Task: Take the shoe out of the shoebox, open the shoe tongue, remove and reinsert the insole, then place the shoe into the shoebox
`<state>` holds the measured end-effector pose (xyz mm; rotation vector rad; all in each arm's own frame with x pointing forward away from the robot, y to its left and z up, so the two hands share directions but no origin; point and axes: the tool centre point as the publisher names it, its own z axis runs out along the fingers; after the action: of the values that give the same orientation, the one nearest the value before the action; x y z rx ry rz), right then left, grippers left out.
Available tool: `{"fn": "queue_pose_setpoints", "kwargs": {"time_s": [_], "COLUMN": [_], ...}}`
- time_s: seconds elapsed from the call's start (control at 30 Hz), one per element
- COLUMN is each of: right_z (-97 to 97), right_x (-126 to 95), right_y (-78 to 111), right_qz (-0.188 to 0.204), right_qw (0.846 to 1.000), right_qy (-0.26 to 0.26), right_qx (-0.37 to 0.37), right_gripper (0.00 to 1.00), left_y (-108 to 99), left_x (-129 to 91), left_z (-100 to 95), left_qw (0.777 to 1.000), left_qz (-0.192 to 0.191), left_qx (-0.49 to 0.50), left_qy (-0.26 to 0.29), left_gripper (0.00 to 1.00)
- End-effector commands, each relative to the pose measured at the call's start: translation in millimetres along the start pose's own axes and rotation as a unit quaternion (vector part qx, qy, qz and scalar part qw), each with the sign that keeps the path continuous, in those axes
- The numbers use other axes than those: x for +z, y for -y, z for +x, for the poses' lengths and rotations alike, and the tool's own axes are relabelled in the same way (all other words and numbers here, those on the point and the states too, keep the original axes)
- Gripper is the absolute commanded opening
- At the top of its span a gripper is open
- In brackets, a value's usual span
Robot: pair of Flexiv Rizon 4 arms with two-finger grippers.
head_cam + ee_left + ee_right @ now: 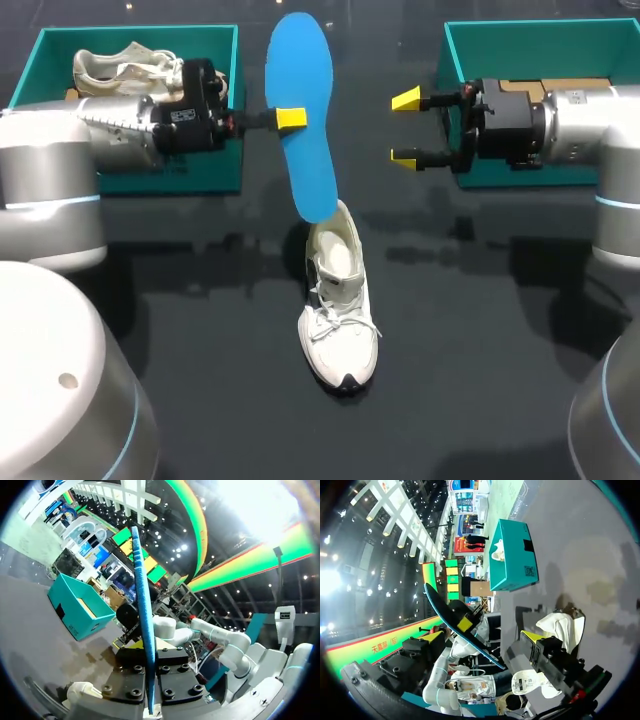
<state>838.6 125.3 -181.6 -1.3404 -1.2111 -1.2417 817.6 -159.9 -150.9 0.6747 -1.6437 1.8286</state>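
**Insole out, held over shoe**

Left gripper (290,118) is clamped on the blue insole (303,110) at mid-length, holding it up off the table (480,330). The insole's lower end sits at the heel opening of the white shoe (338,320); contact unclear. The shoe stands mid-table. Right gripper (405,127) has its fingers spread and empty, just beside the right box (460,40). A second shoe (115,68) lies in the left box (30,60).

left arm (60,150) is pointing inward, left jaws clamping the insole (308,140) — right arm (590,125) is facing it, right jaws standing apart.
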Motion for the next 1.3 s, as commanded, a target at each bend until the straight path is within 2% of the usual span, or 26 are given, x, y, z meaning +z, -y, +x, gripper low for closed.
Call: {"fn": "queue_pose_setpoints", "kwargs": {"time_s": [0.03, 0.27, 0.37, 0.53, 0.83, 1.1, 1.3], "right_z": [0.0, 0.0, 0.0, 0.0, 0.0, 0.0, 0.0], "right_x": [0, 0, 0, 0, 0, 0, 0], "right_y": [0.1, 0.1, 0.1, 0.1, 0.1, 0.1, 0.1], "right_qz": [0.000, 0.000, 0.000, 0.000, 0.000, 0.000, 0.000], "right_qw": [1.000, 1.000, 1.000, 1.000, 1.000, 1.000, 1.000], "right_qy": [0.001, 0.001, 0.001, 0.001, 0.001, 0.001, 0.001], "right_qx": [0.000, 0.000, 0.000, 0.000, 0.000, 0.000, 0.000], "right_gripper": [1.00, 1.00, 1.00, 1.00, 1.00, 1.00, 1.00], "left_y": [3, 3, 17, 30, 24, 14, 6], "left_x": [0, 0, -3, -8, -6, 0, 3], "left_z": [-1.9, -1.9, 8.8, 20.4, 13.6, 11.4, 3.0], "left_qw": [1.000, 1.000, 0.997, 0.990, 0.968, 0.963, 0.952], "left_qz": [-0.004, -0.004, 0.010, 0.019, 0.026, 0.025, 0.026], "left_qx": [0.000, 0.000, -0.070, -0.134, -0.248, -0.265, -0.304], "left_qy": [-0.002, -0.002, -0.027, -0.033, -0.002, 0.036, 0.041], "left_gripper": [0.00, 0.00, 0.00, 0.00, 0.00, 0.00, 0.00]}}
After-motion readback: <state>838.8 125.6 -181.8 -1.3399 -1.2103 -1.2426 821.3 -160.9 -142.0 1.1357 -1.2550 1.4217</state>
